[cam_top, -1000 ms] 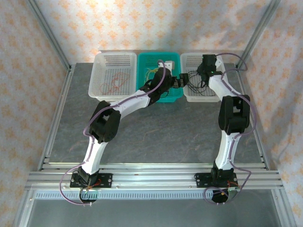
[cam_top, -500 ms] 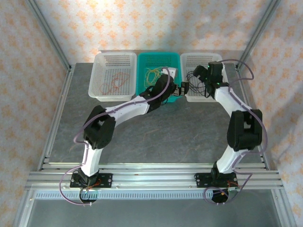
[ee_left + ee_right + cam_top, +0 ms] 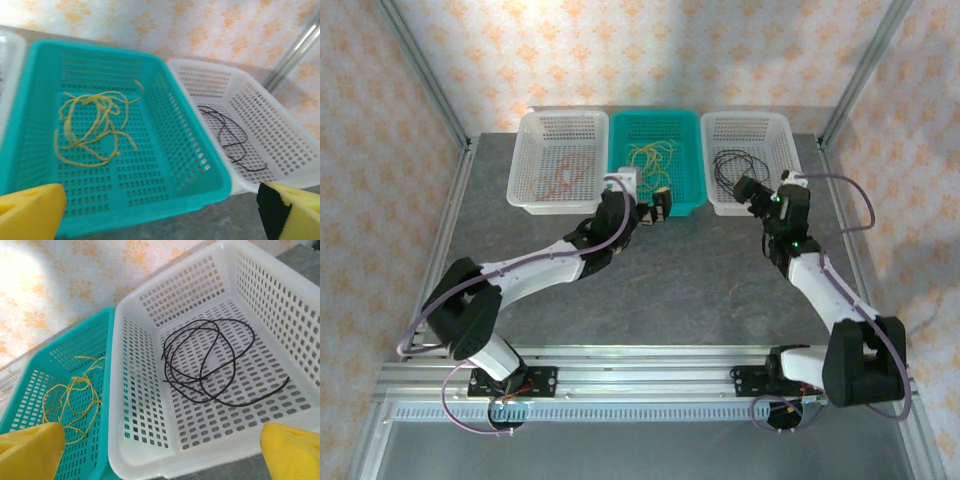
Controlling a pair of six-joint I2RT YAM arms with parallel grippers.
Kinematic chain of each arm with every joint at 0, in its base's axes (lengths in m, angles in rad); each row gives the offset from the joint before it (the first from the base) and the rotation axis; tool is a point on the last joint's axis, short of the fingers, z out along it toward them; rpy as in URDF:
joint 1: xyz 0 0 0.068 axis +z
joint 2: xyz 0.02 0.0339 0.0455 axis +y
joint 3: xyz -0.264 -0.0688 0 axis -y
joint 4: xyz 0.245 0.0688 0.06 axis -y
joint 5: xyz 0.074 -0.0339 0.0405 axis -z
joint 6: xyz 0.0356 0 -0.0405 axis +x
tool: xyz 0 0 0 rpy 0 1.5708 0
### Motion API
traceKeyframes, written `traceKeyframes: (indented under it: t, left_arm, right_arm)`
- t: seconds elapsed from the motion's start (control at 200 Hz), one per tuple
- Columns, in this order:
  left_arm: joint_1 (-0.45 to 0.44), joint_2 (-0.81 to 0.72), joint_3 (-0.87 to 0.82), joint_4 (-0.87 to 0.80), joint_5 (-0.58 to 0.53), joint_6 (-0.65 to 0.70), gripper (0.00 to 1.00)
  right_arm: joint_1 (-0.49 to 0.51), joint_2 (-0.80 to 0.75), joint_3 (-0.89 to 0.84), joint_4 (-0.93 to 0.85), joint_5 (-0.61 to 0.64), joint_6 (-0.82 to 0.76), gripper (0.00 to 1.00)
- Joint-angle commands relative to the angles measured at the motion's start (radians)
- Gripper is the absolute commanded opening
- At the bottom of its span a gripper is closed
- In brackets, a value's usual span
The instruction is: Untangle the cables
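The cables lie apart, one to a basket. A yellow cable (image 3: 653, 155) (image 3: 95, 125) (image 3: 70, 395) loops in the teal basket (image 3: 617, 150). In the right white basket (image 3: 791, 150) rests a black cable (image 3: 733, 166) (image 3: 230, 135) (image 3: 210, 365). A reddish-brown cable (image 3: 563, 172) is in the left white basket (image 3: 520, 160). My left gripper (image 3: 654, 208) (image 3: 160, 215) hangs open just in front of the teal basket's near rim, holding nothing. My right gripper (image 3: 750, 190) (image 3: 162, 452) is open and empty at the near edge of the right basket.
The three baskets stand side by side along the back of the grey table (image 3: 670, 290). Metal frame posts (image 3: 860, 70) and patterned walls close in the sides and back. Bare tabletop stretches between the baskets and the arm bases.
Both arms have drawn back from over the baskets toward the near side. The right gripper has opened and left the black cable lying in the right basket.
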Motion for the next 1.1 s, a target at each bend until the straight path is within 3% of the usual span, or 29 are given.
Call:
traceKeyframes:
  t: [0.0,0.27,0.446,0.691,0.846,0.951,1.091]
  left_arm:
    - [0.027,-0.099,-0.121,0.123,-0.097,-0.024,0.99]
    - [0.116,-0.296,-0.423,0.233,-0.202,-0.044,0.99]
    - [0.175,-0.427,-0.612,0.402,-0.241,0.107,0.99]
    - [0.332,-0.567,-0.659,0.209,-0.31,0.123,0.99]
    - [0.427,-0.631,-0.734,0.247,-0.27,0.159,1.0]
    - [0.475,-0.602,-0.735,0.264,-0.247,0.162,1.0]
    - [0.487,-0.53,-0.731,0.364,-0.262,0.269,1.0]
  right_arm:
    - [0.004,-0.101,-0.077,0.108,0.026,-0.026,1.0]
    - [0.005,-0.212,-0.252,0.169,0.208,0.015,1.0]
    - [0.003,-0.215,-0.281,0.211,0.249,-0.003,1.0]
    - [0.002,-0.221,-0.402,0.397,0.323,-0.029,1.0]
    - [-0.001,-0.21,-0.539,0.626,0.346,-0.144,1.0]
    - [-0.006,-0.15,-0.524,0.613,0.367,-0.171,1.0]
    - [-0.006,-0.041,-0.51,0.672,0.373,-0.214,1.0]
